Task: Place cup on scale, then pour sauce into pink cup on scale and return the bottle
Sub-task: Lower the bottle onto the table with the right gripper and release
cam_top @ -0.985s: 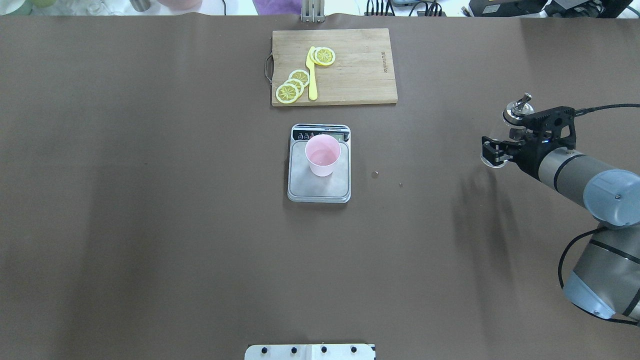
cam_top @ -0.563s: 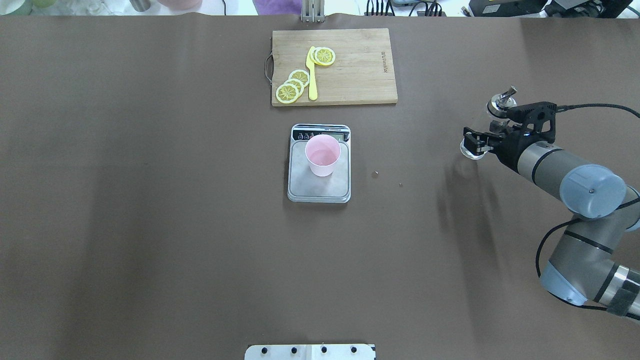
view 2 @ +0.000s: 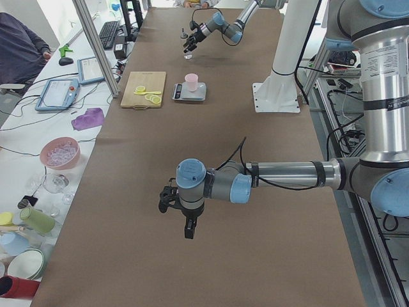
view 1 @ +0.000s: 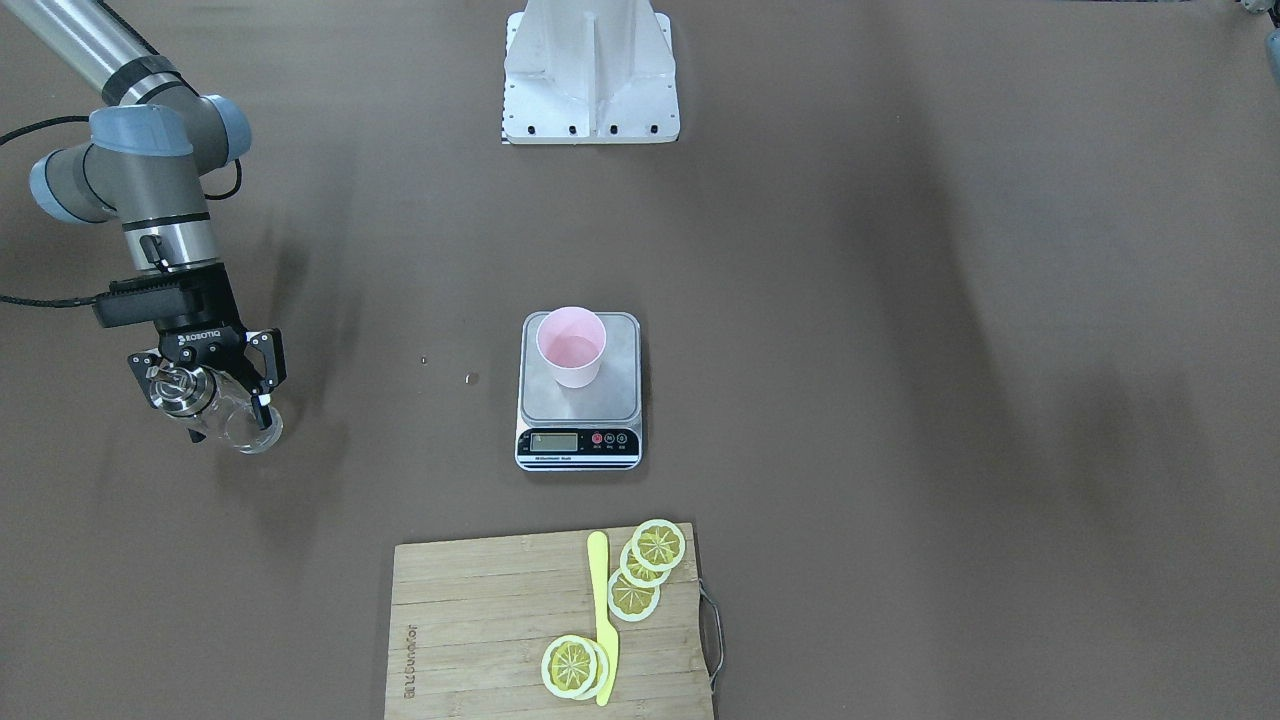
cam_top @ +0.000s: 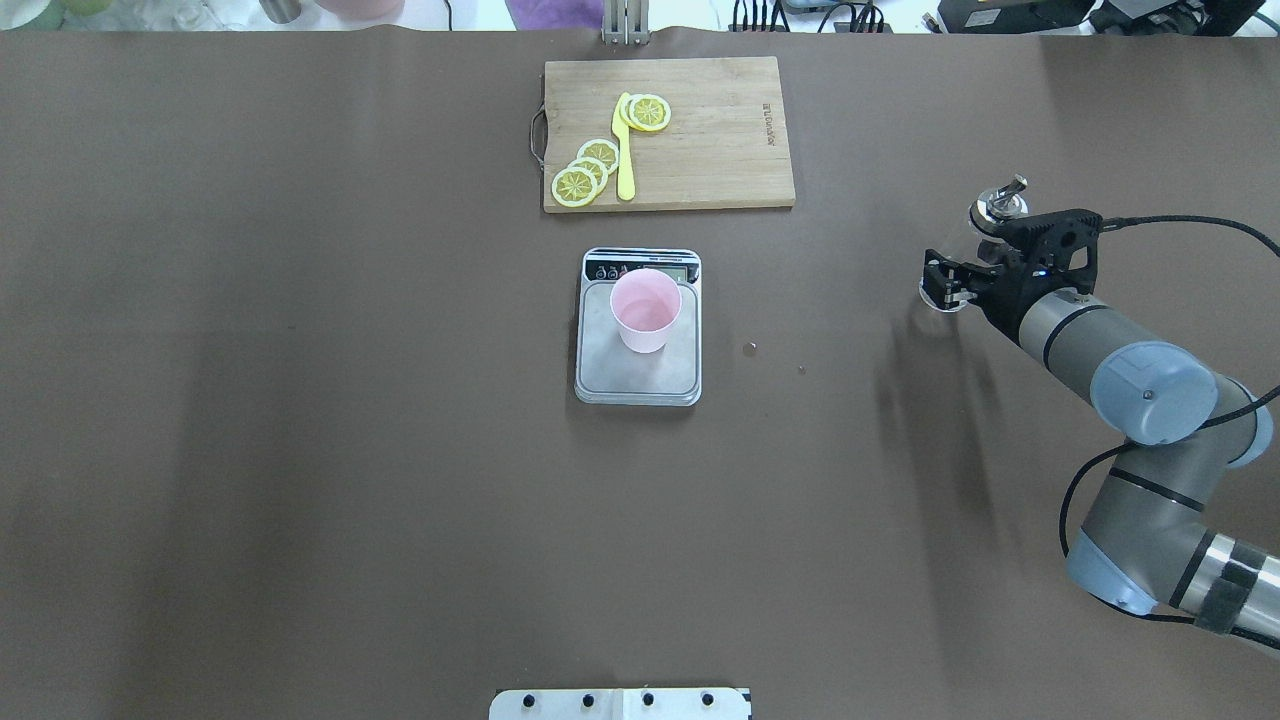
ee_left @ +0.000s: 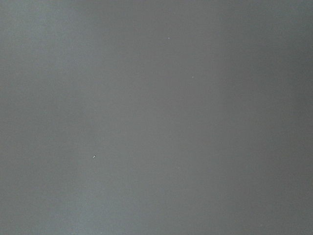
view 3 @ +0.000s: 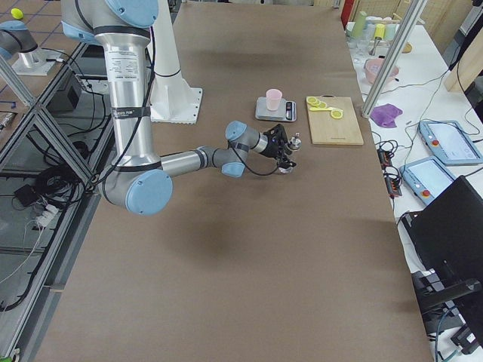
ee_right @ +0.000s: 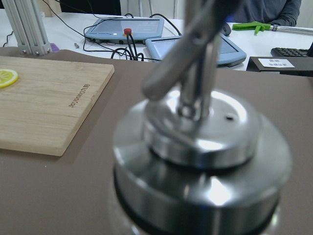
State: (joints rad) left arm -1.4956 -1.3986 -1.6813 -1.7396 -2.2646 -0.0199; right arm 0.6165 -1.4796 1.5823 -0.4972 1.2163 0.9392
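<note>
While the cup sits on the scale, the brown tabletop (cam_top: 300,450) carries little else. The right arm (cam_top: 1100,350) reaches out well to the robot's right of the scale. A cutting board (cam_top: 700,150) with lemon slices and a yellow knife lies just beyond the scale, away from the robot. The scale (cam_top: 638,375) is mid-table, display toward the board. The bottle (view 1: 225,420) is roughly upright, metal spout up, well apart from the scale; base touching the tabletop or not, cannot tell. The cup (cam_top: 645,312) stands upright on the scale's platform; sauce inside, unclear. The right gripper (view 1: 208,395) has its fingers (view 1: 266,375) pinching the bottle's glass body. The left gripper (view 2: 189,229) hangs far to the scale's left; finger state cannot tell. Likely step: set the bottle down. Next: open the right gripper and let go of the bottle.
</note>
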